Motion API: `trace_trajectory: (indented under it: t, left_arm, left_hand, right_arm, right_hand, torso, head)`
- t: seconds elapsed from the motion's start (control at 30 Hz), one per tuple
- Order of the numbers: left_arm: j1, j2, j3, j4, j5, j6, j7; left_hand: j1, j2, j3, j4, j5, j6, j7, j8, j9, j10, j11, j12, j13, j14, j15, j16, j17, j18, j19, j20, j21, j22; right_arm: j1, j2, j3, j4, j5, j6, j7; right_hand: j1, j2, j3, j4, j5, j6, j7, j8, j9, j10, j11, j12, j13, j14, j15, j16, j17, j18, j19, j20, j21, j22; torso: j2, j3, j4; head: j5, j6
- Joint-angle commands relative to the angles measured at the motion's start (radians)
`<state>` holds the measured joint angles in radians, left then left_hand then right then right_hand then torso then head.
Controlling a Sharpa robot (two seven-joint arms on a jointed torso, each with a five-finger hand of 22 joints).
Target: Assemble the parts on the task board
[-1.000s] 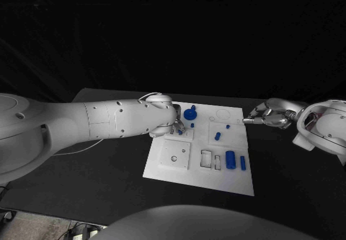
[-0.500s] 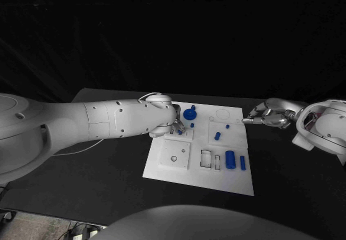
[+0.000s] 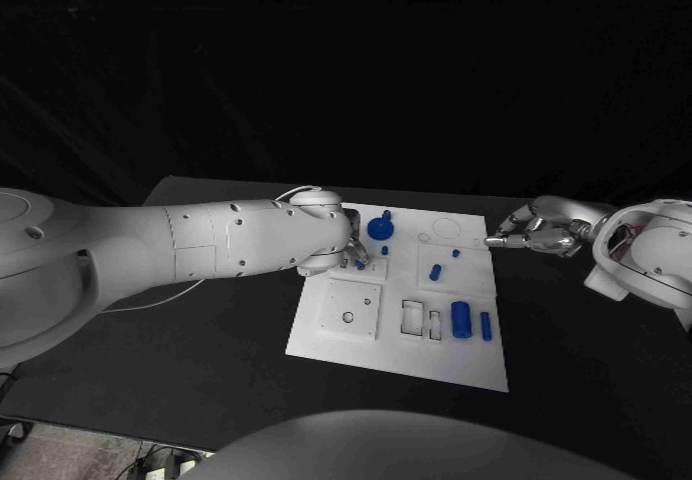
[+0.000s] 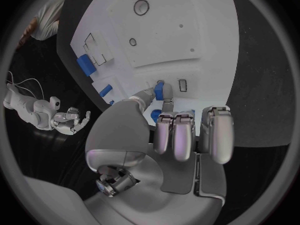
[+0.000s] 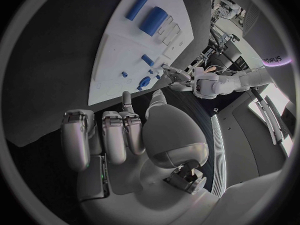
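Across the middle of the black table [image 3: 216,340] lies the white task board [image 3: 433,360], and the left hand [image 3: 343,255] sits over the board's far left part, at the end of the bulky left arm [image 3: 173,250]. Off the board's far right corner, just beside its edge, hangs the right hand [image 3: 531,233], its fingers curled in with nothing between them, apart from any part.

Among the loose pieces is the large blue cylinder [image 3: 460,318], lying flat on the board with a slimmer blue pin [image 3: 486,325] just beside it (both on the near right part). A round blue knob [image 3: 379,227] stands just beyond the left hand.

Smallest is the small blue part [image 4: 159,91] that the left hand pinches between thumb and a fingertip, beside a little rectangular slot [image 4: 182,85]; whether it touches the board I cannot quite tell.
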<state>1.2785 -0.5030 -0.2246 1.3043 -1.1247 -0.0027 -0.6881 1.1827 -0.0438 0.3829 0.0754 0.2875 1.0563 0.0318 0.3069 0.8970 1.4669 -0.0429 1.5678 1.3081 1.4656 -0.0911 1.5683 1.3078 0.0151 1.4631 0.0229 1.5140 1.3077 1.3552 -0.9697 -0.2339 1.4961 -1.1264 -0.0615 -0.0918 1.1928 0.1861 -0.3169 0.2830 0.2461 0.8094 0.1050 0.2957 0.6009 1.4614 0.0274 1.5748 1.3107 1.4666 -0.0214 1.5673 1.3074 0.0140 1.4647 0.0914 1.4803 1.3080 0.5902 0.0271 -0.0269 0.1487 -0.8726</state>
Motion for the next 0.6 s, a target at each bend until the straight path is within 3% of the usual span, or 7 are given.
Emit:
trace_trajectory:
  t: [0.03,0.23,0.4,0.6]
  left_arm:
    - [0.001,-0.005,0.006,0.010,-0.031,-0.028,-0.006]
    - [0.014,-0.005,0.012,-0.001,-0.008,0.002,-0.013]
    - [0.023,0.006,0.013,-0.023,0.032,0.071,-0.031]
    - [0.029,0.015,0.014,-0.032,0.046,0.106,-0.048]
  left_hand:
    - [0.010,-0.006,0.052,-0.043,-0.006,0.012,-0.015,0.003,0.003,0.104,-0.009,0.003,0.263,0.105,-0.005,0.002,0.263,0.003,0.069,-0.006,-0.002,0.202]
    - [0.010,-0.008,0.054,-0.042,-0.008,0.013,-0.016,0.003,0.003,0.104,-0.010,0.003,0.263,0.105,-0.006,0.002,0.263,0.003,0.068,-0.006,-0.003,0.202]
    - [0.008,-0.011,0.058,-0.036,-0.017,0.014,-0.016,0.002,0.002,0.104,-0.010,0.003,0.263,0.105,-0.006,0.002,0.263,0.004,0.068,-0.006,-0.004,0.200]
    - [0.005,-0.013,0.060,-0.028,-0.027,0.013,-0.016,-0.001,0.001,0.104,-0.010,0.003,0.263,0.105,-0.006,0.002,0.263,0.004,0.068,-0.007,-0.005,0.200]
  right_arm:
    - [-0.001,0.003,0.000,-0.002,-0.002,0.009,0.004]
    - [-0.001,0.007,0.000,-0.005,-0.002,0.010,0.004]
    - [-0.001,0.008,0.000,-0.005,-0.002,0.012,0.002]
    - [-0.001,0.007,0.000,-0.005,-0.002,0.014,0.001]
  right_hand:
    - [0.009,0.000,-0.004,-0.004,0.005,-0.007,0.001,-0.007,-0.002,0.109,-0.003,-0.004,0.260,0.104,0.001,0.003,0.263,0.018,0.006,0.002,-0.006,0.220]
    - [0.010,0.000,-0.004,-0.004,0.005,-0.006,0.001,-0.007,-0.002,0.109,-0.003,-0.004,0.260,0.104,0.001,0.003,0.263,0.018,0.004,0.002,-0.007,0.220]
    - [0.011,0.000,-0.004,-0.005,0.006,-0.006,0.001,-0.007,-0.002,0.109,-0.003,-0.004,0.260,0.104,0.001,0.003,0.263,0.018,0.005,0.002,-0.007,0.220]
    - [0.011,0.000,-0.004,-0.005,0.006,-0.006,0.001,-0.008,-0.002,0.109,-0.003,-0.004,0.260,0.104,0.001,0.003,0.263,0.018,0.004,0.002,-0.007,0.219]
  torso:
    - [-0.002,0.0006,-0.0004]
    - [-0.001,0.0004,-0.0004]
    - [0.000,-0.0001,-0.0005]
    - [0.000,0.0004,-0.0002]
  head:
    - [0.002,0.000]
    - [0.001,0.000]
    - [-0.002,0.000]
    - [0.001,0.000]
